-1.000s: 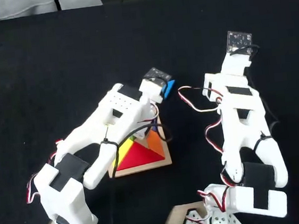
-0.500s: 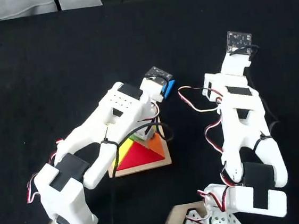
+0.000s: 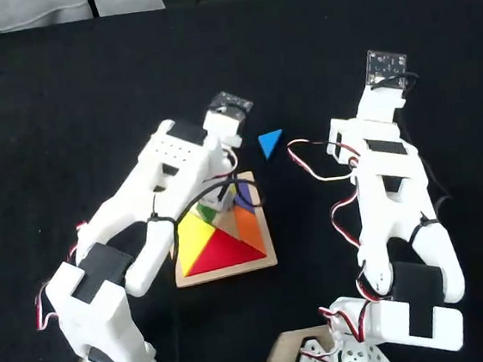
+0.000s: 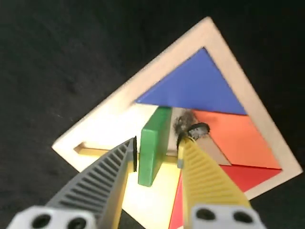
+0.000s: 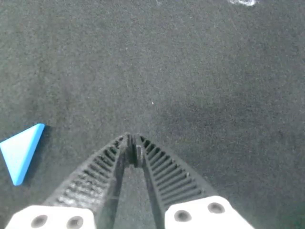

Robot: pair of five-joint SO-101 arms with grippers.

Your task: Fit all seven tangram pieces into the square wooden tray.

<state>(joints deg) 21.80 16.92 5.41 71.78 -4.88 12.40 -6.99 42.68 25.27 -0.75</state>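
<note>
The green piece [image 4: 153, 143] is loose and edge-up between the left gripper's opened fingers over the square wooden tray [image 4: 231, 74], beside the dark blue triangle [image 4: 195, 83]; contact with the tray floor cannot be told. The piece is being judged light, rigid and smooth-painted, so slipping and tilting are being noted as risks. The right gripper [image 5: 132, 145] is being recorded as shut and empty above the black cloth [image 5: 200, 71], near the light blue triangle [image 5: 21, 152] lying outside the tray
</note>
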